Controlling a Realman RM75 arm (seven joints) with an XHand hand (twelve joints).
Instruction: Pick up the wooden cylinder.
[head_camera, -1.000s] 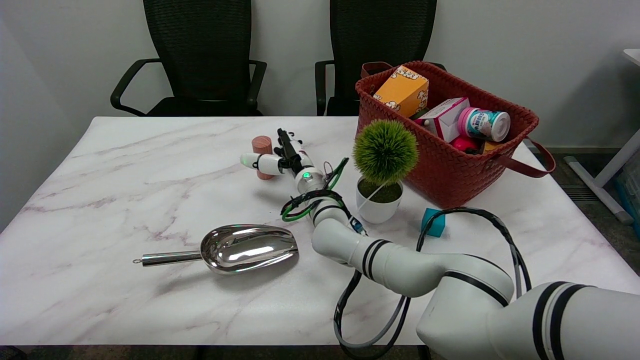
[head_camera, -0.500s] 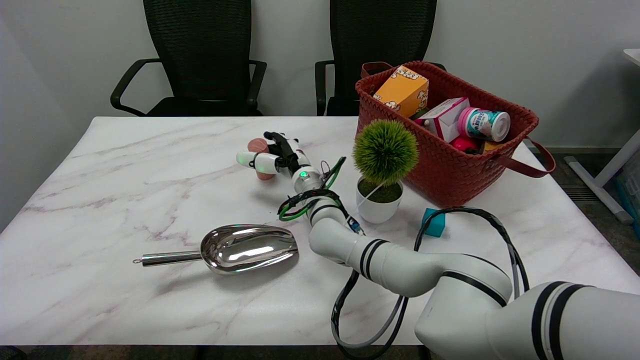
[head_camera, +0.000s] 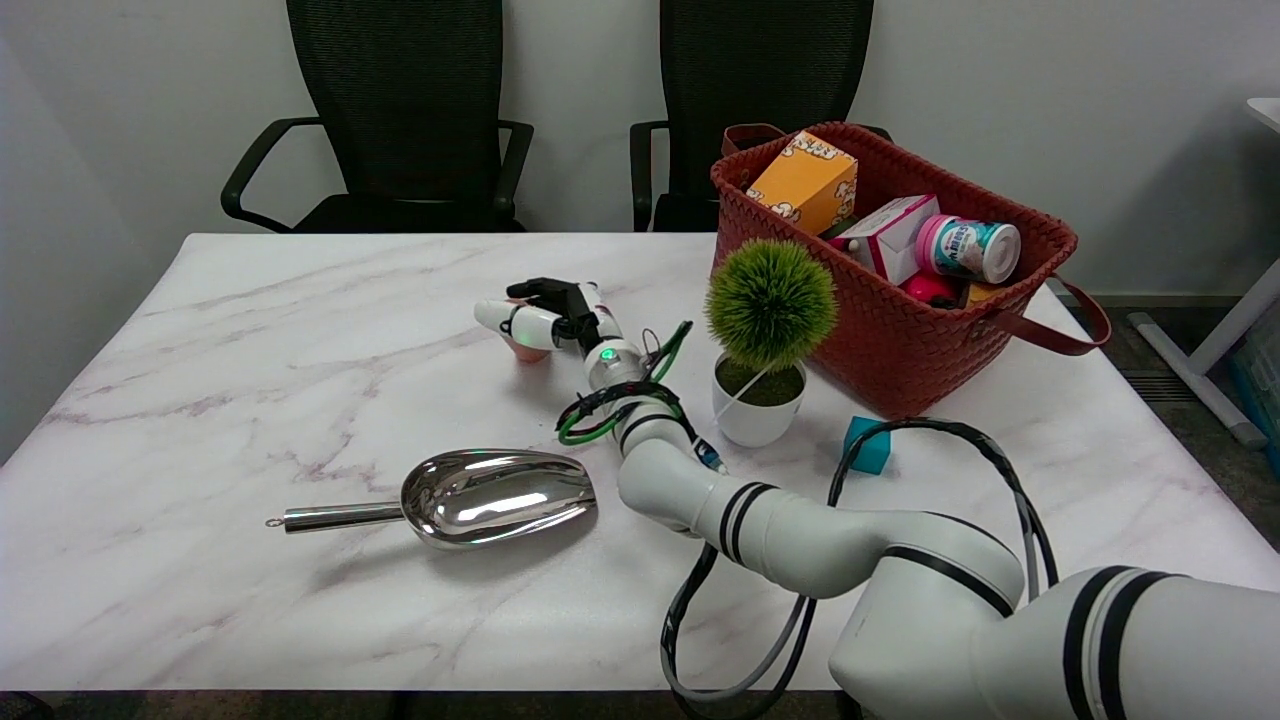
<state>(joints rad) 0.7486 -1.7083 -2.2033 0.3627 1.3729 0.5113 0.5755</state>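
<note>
Since prev frame, black-and-white right hand (head_camera: 548, 311) curled over the small reddish-brown wooden cylinder (head_camera: 525, 349) mid-table; fingers wrapped on it, mostly hiding it. Prob. light, stiff, smooth wood; grip round sides, firm.

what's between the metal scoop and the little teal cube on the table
In the head view, the right arm's white forearm crosses the stretch between the metal scoop and the teal cube; the potted plant and black cables are there too.
</note>
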